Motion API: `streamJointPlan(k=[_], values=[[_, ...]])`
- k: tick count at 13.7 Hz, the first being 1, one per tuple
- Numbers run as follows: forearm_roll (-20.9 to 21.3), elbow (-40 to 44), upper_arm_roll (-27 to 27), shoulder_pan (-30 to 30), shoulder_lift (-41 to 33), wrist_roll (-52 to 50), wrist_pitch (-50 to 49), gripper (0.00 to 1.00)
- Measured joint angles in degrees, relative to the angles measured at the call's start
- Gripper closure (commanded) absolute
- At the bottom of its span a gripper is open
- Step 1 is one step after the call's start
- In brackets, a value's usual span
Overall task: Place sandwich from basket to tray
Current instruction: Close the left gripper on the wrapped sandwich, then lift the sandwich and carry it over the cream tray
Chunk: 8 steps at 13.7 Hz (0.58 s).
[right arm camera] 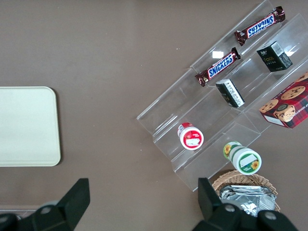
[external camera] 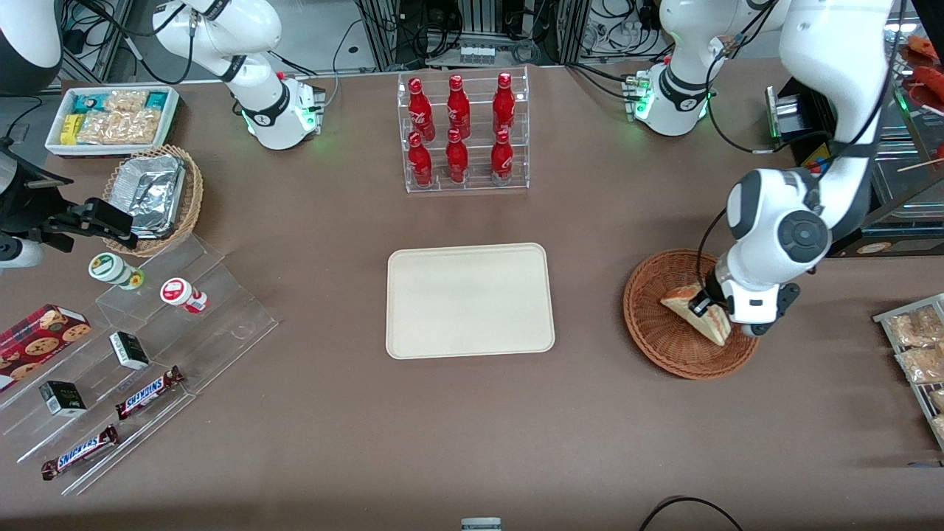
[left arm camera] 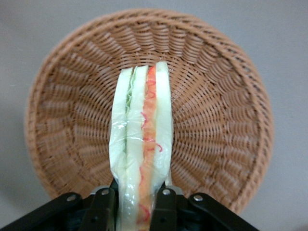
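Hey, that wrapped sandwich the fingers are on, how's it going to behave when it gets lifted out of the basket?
The sandwich is probably soft: white bread layers sit between the gripper fingers, so a hard squeeze may crush it. Its clear wrap looks smooth, so it might slip. It looks small against the basket, so likely light.

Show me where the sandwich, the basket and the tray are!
sandwich [left arm camera: 144, 144]: left wrist view, on its red filling, between the tool's fingers.
basket [external camera: 664, 346]: front view, on its woven rim nearest the camera.
tray [external camera: 470, 301]: front view, on its bare middle.
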Motion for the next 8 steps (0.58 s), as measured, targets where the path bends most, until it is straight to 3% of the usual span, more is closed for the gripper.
streamJointPlan(k=[3, 8], values=[[0.18, 11.95, -0.32, -3.66, -0.98, -0.01, -13.98, 0.72], [0.19, 17.88, -0.83, -15.88, 1.2, -1.62, -16.36, 0.72]])
